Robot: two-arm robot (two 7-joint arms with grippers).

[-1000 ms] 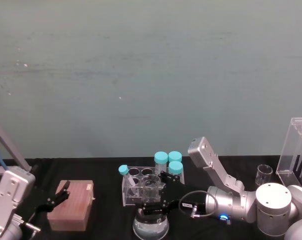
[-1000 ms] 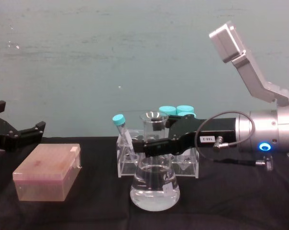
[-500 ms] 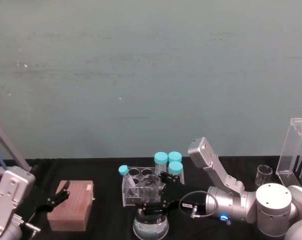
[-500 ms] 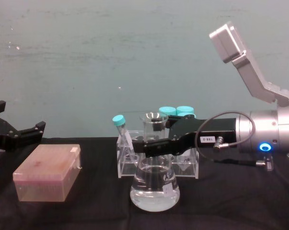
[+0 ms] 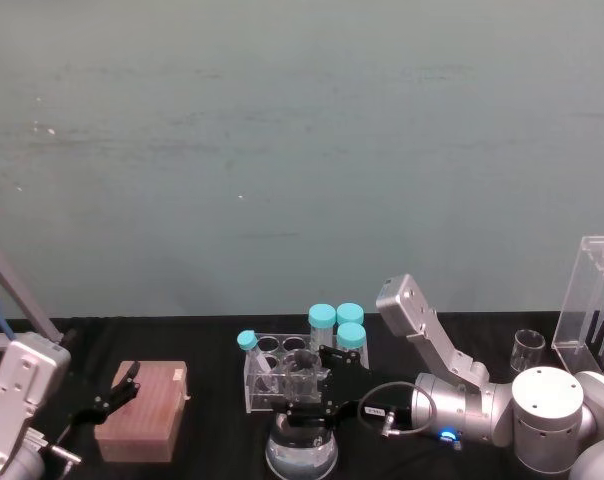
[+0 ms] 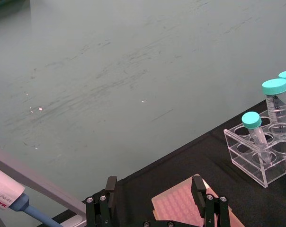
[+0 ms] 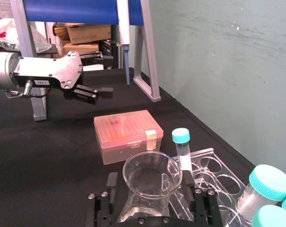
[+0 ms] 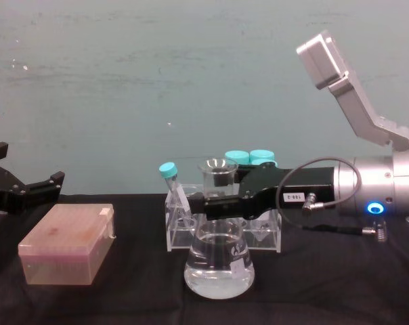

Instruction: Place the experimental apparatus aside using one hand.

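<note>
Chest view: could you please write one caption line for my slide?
Right tool open around the neck of the conical flask of clear liquid, on the black table.

Glassware and kit on the black table, counted

One conical flask (image 8: 219,261), one small beaker (image 5: 528,347), one tall acrylic rack (image 5: 592,301), one low tube rack (image 8: 221,227), four teal-capped tubes (image 5: 322,322), one pink tip box (image 8: 67,243), two grippers (image 8: 217,202).

Conical flask (image 8: 219,261) front centre; tube rack (image 8: 262,233) just behind; box (image 8: 67,252) left; beaker (image 5: 528,349) far right.
</note>
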